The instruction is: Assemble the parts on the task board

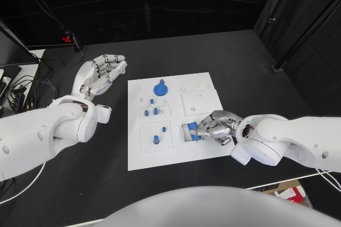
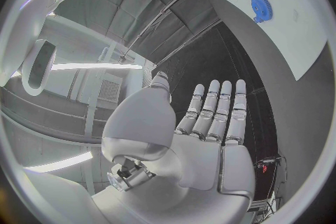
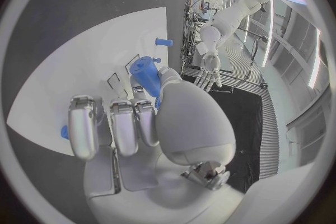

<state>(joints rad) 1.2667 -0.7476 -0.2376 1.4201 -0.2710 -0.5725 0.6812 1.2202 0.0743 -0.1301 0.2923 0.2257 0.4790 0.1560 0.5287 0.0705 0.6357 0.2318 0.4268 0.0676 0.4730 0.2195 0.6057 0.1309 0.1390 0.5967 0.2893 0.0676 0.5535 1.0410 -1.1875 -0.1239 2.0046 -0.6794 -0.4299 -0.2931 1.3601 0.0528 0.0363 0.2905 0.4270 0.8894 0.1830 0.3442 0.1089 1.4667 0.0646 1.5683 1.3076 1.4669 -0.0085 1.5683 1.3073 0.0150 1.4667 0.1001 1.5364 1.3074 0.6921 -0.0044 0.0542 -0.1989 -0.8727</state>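
Note:
The white task board (image 1: 178, 153) lies mid-table. On it a blue gear (image 1: 161, 89) sits near the far edge, and small blue pegs (image 1: 155, 111) stand in the left-hand plates. My right hand (image 1: 219, 128) rests on the board's right side, fingers curled round a blue part (image 1: 191, 131); in the right wrist view the blue part (image 3: 145, 73) sits between thumb and fingers of that hand (image 3: 140, 129). My left hand (image 1: 105, 69) hovers off the board's far left corner, fingers straight and spread, holding nothing; its bare palm (image 2: 210, 134) shows in the left wrist view, with the gear (image 2: 262, 7) beyond.
Cables (image 1: 21, 91) lie at the table's left edge, with a red item (image 1: 67, 39) behind them. A black stand foot (image 1: 281, 67) sits at the far right. The black table (image 1: 234, 54) surrounds the board.

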